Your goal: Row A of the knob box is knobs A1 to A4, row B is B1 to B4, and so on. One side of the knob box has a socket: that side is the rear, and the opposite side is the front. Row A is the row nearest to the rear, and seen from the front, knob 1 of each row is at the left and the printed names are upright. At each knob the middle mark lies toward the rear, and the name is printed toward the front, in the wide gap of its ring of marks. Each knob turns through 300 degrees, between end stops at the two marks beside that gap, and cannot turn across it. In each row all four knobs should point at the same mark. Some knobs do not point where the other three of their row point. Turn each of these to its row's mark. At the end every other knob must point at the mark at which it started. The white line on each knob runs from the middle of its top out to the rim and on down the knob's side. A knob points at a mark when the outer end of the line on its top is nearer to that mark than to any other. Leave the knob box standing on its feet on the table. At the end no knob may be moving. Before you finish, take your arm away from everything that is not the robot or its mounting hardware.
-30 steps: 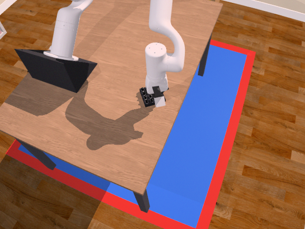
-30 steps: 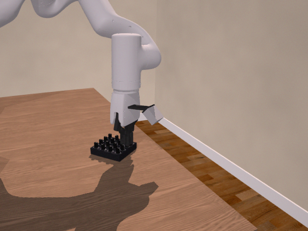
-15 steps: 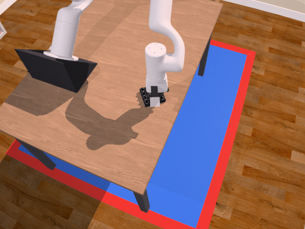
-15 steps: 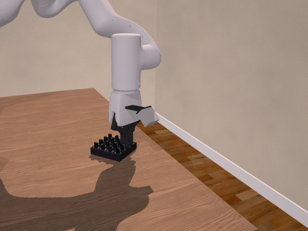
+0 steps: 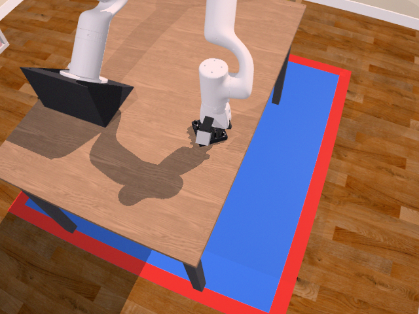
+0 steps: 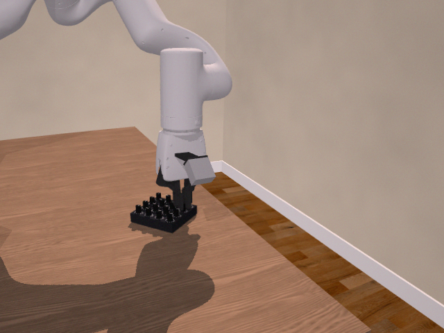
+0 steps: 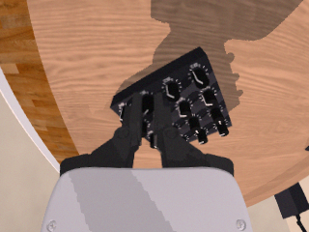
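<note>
The black knob box [image 5: 221, 135] [image 6: 161, 221] [image 7: 183, 70] stands on its feet on the wooden table, near the table's right edge. It carries several black knobs with white lines; their names and marks are too small to read. My gripper [image 6: 182, 207] [image 7: 148, 103] [image 5: 213, 129] points straight down onto the box and is shut on a knob [image 7: 150, 111] in the box's outer row, at the far left edge of the box in the wrist view. The fingers hide most of this knob. The wrist hides most of the box in the top view.
The arm's black base [image 5: 77, 93] stands at the table's back left. The table edge [image 5: 233, 189] lies close to the right of the box, with a blue and red floor mat [image 5: 287, 169] below. A wall [image 6: 322, 107] stands beyond.
</note>
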